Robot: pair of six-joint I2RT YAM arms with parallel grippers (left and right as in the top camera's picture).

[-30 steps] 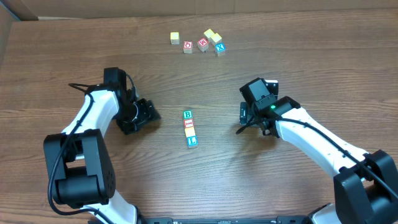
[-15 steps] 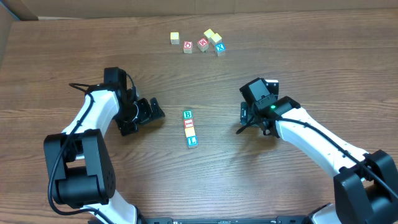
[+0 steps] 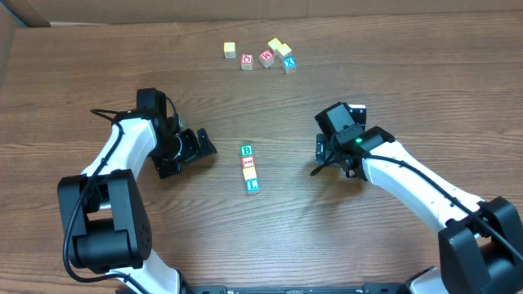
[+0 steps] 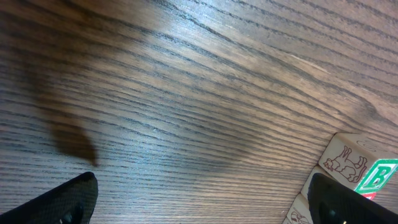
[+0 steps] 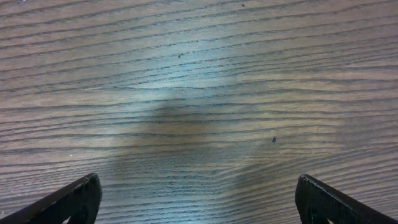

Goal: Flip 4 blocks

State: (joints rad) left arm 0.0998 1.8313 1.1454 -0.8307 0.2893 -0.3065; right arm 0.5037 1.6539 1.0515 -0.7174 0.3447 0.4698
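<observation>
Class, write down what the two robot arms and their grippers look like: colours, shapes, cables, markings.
The left arm and right arm have smooth white links with boxy black joints. A thin black cable loops along the left one; a small green light glows on the right one. The left gripper and right gripper are black, two-fingered.

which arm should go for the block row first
Left. The left gripper, open, sits nearer the blocks, which its wrist view shows; the right gripper sees only table.
</observation>
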